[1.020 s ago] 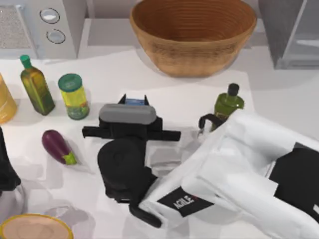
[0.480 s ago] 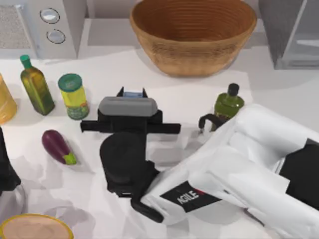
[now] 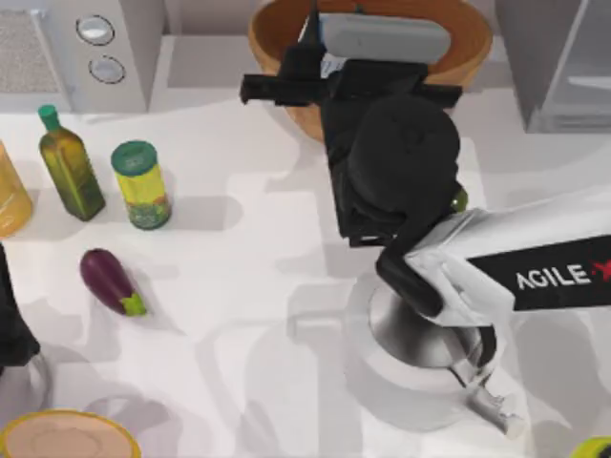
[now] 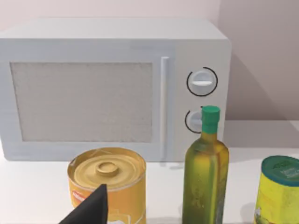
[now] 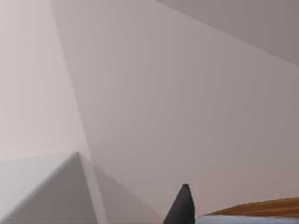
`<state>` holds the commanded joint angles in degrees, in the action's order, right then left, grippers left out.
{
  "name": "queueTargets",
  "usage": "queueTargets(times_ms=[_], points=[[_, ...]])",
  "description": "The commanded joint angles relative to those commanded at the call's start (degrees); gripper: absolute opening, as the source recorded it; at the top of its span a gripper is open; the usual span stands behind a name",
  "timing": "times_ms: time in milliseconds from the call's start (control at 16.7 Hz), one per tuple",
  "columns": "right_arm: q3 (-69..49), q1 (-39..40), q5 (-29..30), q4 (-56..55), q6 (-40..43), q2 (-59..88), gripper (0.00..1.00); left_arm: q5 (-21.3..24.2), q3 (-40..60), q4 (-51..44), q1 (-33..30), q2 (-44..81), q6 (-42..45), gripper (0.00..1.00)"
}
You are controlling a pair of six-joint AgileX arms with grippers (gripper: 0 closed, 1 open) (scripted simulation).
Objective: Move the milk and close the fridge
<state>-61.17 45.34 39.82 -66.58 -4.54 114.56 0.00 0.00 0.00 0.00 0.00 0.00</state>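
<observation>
White table (image 3: 239,286) holds oil bottle (image 3: 69,162), green-lidded jar (image 3: 141,183), eggplant (image 3: 112,281) on left side. Right gripper (image 3: 320,43) raised over wicker basket (image 3: 277,43) at back; milk (image 3: 333,66) barely visible between its fingers, grip can't be confirmed. Fridge (image 3: 558,62) back right. Left arm (image 3: 11,324) parked at left edge.

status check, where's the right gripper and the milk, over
Right gripper raised over the wicker basket, milk showing at its fingers. Left arm parked at the table's left edge. Fridge door open at top right, path unobstructed.
</observation>
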Motion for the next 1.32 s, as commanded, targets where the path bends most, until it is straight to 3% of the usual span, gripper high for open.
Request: queueTargets(times_ms=[420,660,840,1320], points=[[24.6,-27.9,-25.1,1.4,1.3,-20.1,0.0,0.0,0.0,0.0,0.0,0.0,0.0,1.0],[35.1,-40.2,-34.6,2.3,2.9,-26.3,0.0,0.0,0.0,0.0,0.0,0.0,0.0,1.0],[38.6,-44.3,-37.4,2.7,3.6,-28.2,0.0,0.0,0.0,0.0,0.0,0.0,0.0,1.0],[36.9,-45.1,-37.7,3.0,3.6,-26.3,0.0,0.0,0.0,0.0,0.0,0.0,0.0,1.0]])
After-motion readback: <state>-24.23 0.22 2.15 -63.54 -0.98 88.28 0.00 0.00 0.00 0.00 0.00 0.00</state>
